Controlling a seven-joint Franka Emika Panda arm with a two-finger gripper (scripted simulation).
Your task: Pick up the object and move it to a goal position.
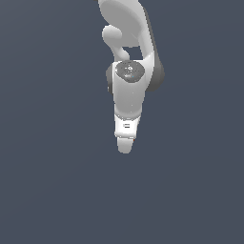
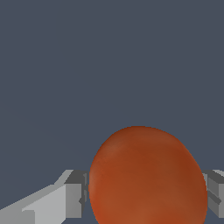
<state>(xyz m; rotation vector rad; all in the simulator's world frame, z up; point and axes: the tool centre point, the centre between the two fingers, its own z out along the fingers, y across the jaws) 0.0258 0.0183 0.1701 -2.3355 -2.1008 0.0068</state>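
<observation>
The reddish-orange ball (image 2: 146, 179) fills the space between my two grey fingers in the wrist view. One finger (image 2: 72, 194) presses on one side of it and the other finger (image 2: 215, 192) on the opposite side. My gripper (image 2: 146, 194) is shut on the ball. In the exterior view the white arm points down at the floor, and the gripper (image 1: 125, 143) shows only as a white tip. The ball is hidden behind the hand there. I cannot tell from these views how high the ball is above the floor.
A plain dark blue-grey floor (image 1: 52, 181) lies all around the arm in both views. No goal marker or other object shows.
</observation>
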